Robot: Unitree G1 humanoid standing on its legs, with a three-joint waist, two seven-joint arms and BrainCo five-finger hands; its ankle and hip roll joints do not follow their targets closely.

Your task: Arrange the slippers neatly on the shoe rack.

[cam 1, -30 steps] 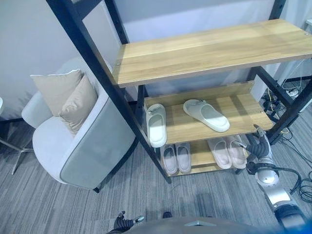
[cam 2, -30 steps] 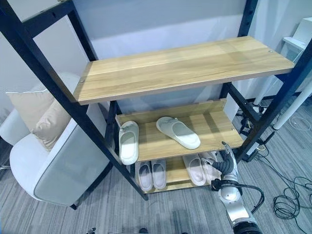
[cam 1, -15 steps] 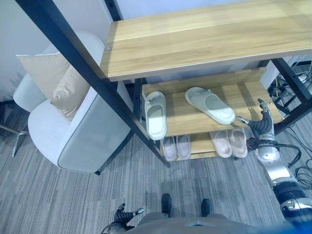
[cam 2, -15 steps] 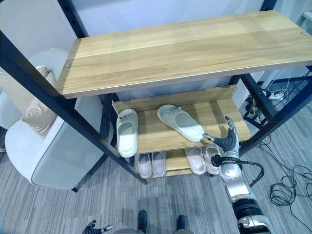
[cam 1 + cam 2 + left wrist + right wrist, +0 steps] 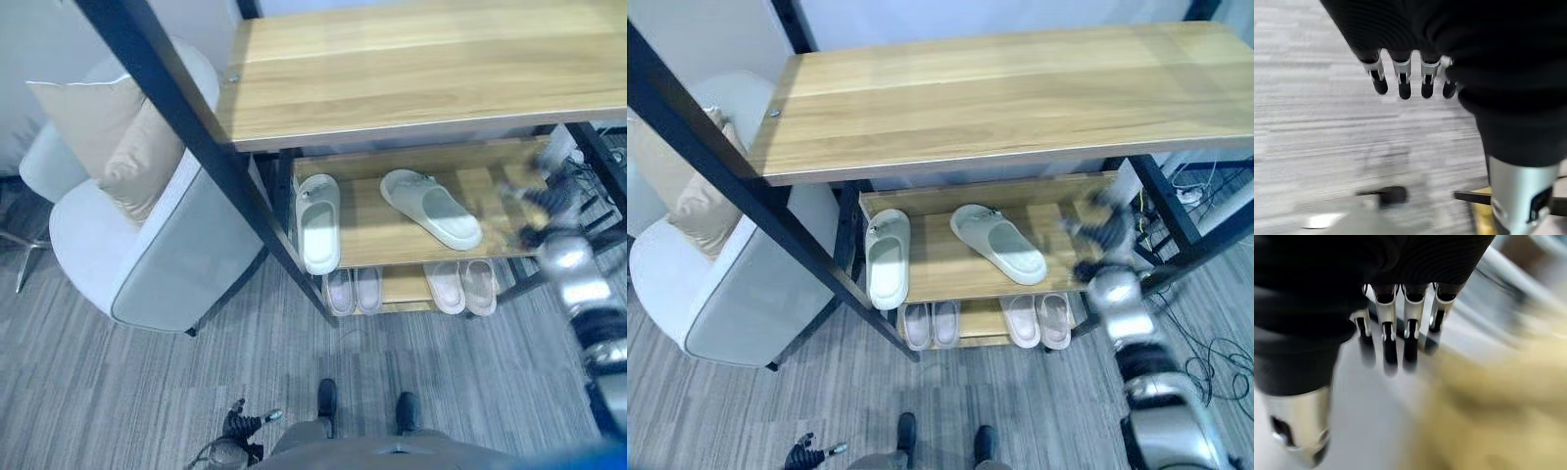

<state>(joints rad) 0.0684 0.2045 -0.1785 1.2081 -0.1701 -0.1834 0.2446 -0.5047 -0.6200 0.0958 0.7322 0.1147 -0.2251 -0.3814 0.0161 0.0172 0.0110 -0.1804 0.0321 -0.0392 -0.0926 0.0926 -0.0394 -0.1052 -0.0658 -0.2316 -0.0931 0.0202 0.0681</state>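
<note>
My right hand (image 5: 1107, 235), fingers straight and holding nothing, hangs at the middle shelf's (image 5: 940, 269) right end. The crooked slipper (image 5: 997, 243) lies beside it toward the shelf's centre, long axis diagonal; its mate (image 5: 888, 258) lies straight. My left hand (image 5: 1410, 78), relaxed, hangs over the floor. No readable writing.

The shoe rack (image 5: 421, 73) has light wood-grain shelves in a black frame. Pale mint-white slippers (image 5: 317, 220) lie on its middle shelf, pinkish-white pairs (image 5: 461, 286) on the bottom. Armchair (image 5: 147, 255) light grey, cushions (image 5: 137, 157) beige, carpet (image 5: 127, 392) streaked grey.
</note>
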